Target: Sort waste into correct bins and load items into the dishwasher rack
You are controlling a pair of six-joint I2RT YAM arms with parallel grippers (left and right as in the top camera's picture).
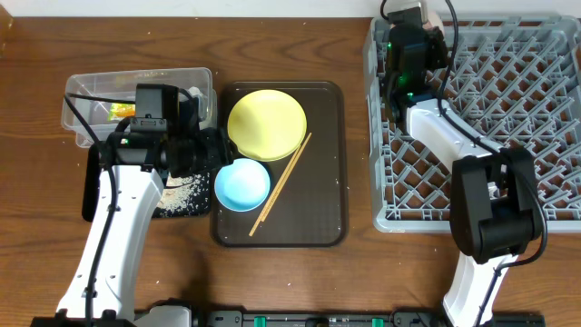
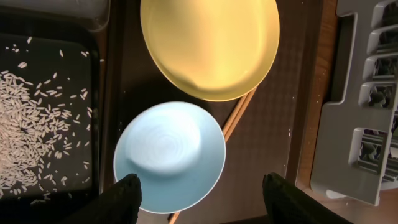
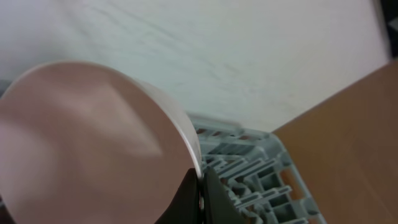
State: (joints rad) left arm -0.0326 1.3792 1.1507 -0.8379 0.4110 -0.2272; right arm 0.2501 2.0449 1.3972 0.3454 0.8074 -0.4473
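Note:
My left gripper (image 1: pixel 221 151) is open and empty, well above the near rim of the light blue bowl (image 1: pixel 242 184) on the dark brown serving tray (image 1: pixel 331 163). In the left wrist view its fingers (image 2: pixel 205 202) straddle that bowl (image 2: pixel 169 155). The yellow plate (image 1: pixel 267 124) and the wooden chopsticks (image 1: pixel 281 182) lie on the same tray. My right gripper (image 3: pixel 200 186) is shut on the rim of the white bowl (image 3: pixel 93 137), held above the far left corner of the grey dishwasher rack (image 1: pixel 490 118). The tissue and the cup are out of view.
The clear tub (image 1: pixel 136 91) at the far left holds the green-and-yellow wrapper (image 1: pixel 121 111). The black tray (image 1: pixel 91 195) beside the brown tray holds loose rice grains (image 2: pixel 31 124). The rack's edge (image 2: pixel 360 93) shows right of the brown tray.

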